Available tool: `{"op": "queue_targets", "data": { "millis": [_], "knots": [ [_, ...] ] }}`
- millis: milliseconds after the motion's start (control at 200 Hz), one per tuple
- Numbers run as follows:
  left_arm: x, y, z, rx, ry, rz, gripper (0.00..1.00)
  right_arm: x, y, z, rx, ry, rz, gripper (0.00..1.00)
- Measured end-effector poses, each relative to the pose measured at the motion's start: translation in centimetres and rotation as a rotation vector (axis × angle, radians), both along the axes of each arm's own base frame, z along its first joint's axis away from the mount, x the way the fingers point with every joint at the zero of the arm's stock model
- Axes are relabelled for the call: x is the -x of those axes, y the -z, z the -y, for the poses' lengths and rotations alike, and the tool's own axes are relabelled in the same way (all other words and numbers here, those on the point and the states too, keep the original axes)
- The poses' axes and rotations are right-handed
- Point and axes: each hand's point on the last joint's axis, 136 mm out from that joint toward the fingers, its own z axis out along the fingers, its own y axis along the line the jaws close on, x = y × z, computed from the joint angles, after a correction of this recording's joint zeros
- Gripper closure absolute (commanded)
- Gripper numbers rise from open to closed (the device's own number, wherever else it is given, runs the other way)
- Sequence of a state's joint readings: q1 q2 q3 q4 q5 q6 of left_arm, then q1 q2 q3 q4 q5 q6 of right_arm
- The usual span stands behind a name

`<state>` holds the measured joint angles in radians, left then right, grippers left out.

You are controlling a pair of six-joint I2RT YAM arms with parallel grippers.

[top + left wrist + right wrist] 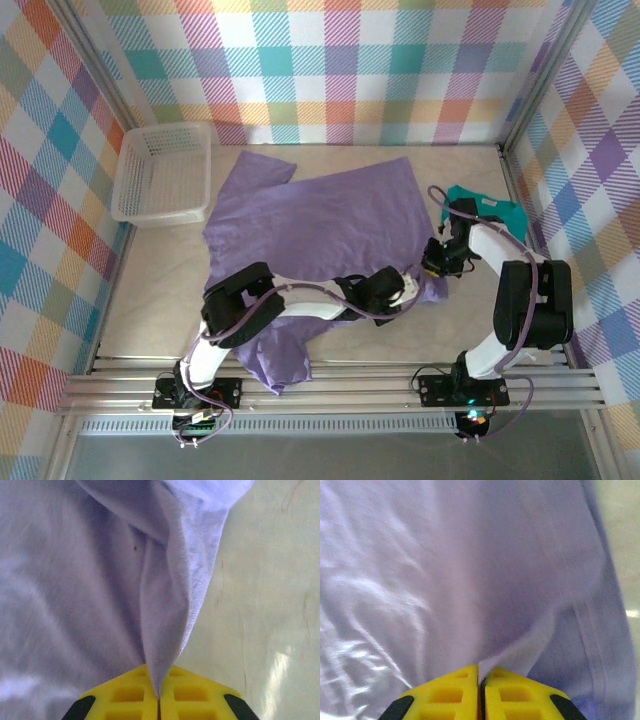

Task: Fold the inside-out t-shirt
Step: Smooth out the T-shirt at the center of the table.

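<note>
We've got the lavender t-shirt [320, 215] spread mid-desk [150, 300], white basket [160, 175] at far left, teal shirt [490, 210] at right. Left gripper [159, 700]: jaws pinching a raised fold at the t-shirt's near-right edge. Right gripper [480, 690]: jaws closed on fabric just beside it.

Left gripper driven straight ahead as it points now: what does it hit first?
The lavender t-shirt: left gripper is shut on a fold that rises directly ahead. Beyond, probably the right gripper; depth unclear.
</note>
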<state>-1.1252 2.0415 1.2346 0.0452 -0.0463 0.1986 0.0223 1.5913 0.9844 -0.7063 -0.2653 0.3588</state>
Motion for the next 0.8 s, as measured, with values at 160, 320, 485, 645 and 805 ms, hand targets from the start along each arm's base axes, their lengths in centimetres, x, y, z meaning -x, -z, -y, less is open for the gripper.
{"op": "queue_targets", "data": {
  "millis": [160, 320, 485, 645, 805],
  "knots": [
    [-1.0, -2.0, -5.2, 0.112, -0.102, -0.188, 1.00, -4.2, -0.8, -2.2, -0.121, -0.033, 0.025, 0.87],
    [-3.4, -3.3, -7.3, 0.248, -0.206, -0.360, 1.00, -9.0, 1.2, -1.7, 0.014, -0.076, 0.048, 0.66],
    [-3.2, -3.9, -6.9, 0.324, -0.227, -0.486, 1.00, -5.3, -0.5, -1.4, 0.151, -0.124, 0.086, 0.51],
    [-2.6, -3.9, -6.4, 0.360, -0.226, -0.571, 1.00, 1.0, -3.1, -4.4, 0.173, -0.247, 0.171, 0.45],
    [-2.2, -3.7, -6.1, 0.371, -0.218, -0.617, 1.00, 4.9, -0.7, -4.6, 0.210, -0.286, 0.110, 0.45]
  ]
}}
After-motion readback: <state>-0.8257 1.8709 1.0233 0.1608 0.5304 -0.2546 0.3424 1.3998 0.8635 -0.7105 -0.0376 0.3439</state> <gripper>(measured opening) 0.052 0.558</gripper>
